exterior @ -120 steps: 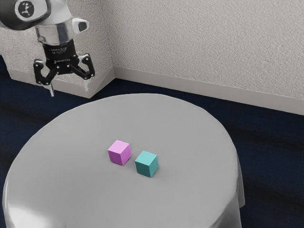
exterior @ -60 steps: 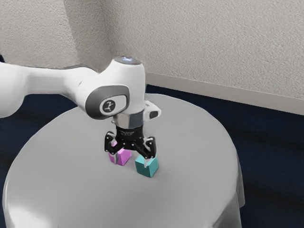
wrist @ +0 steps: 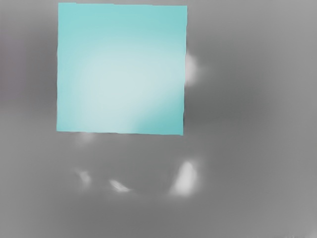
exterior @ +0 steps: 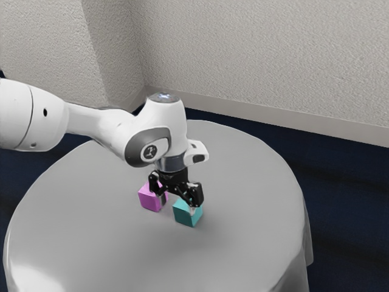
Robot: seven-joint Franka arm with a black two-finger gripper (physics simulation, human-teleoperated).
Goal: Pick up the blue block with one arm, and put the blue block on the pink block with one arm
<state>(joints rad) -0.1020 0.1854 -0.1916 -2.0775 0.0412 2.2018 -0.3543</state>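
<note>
The blue block (exterior: 187,216) sits flat on the table (exterior: 255,182), just beside the pink block (exterior: 148,198), on the exterior view's right of it and a little nearer the camera; a thin gap seems to part the two. In the wrist view the blue block's (wrist: 121,69) top face is a pale teal square lying directly under the hand, with grey tabletop (wrist: 247,148) all round it. The gripper (exterior: 181,199) hangs pointing down right beside the pink block, low over the blue one and hiding its top. Its fingers are spread wide and grip nothing; one dark finger (exterior: 160,190) stands close against the pink block's upper right edge, the other (exterior: 197,194) in front of the blue block's upper right part. The white arm (exterior: 91,125) reaches in above and behind the pink block from the exterior view's left. Behind the pink block, beyond the table's edge, lie a dark floor (exterior: 340,170) and a rough pale wall (exterior: 273,55).
</note>
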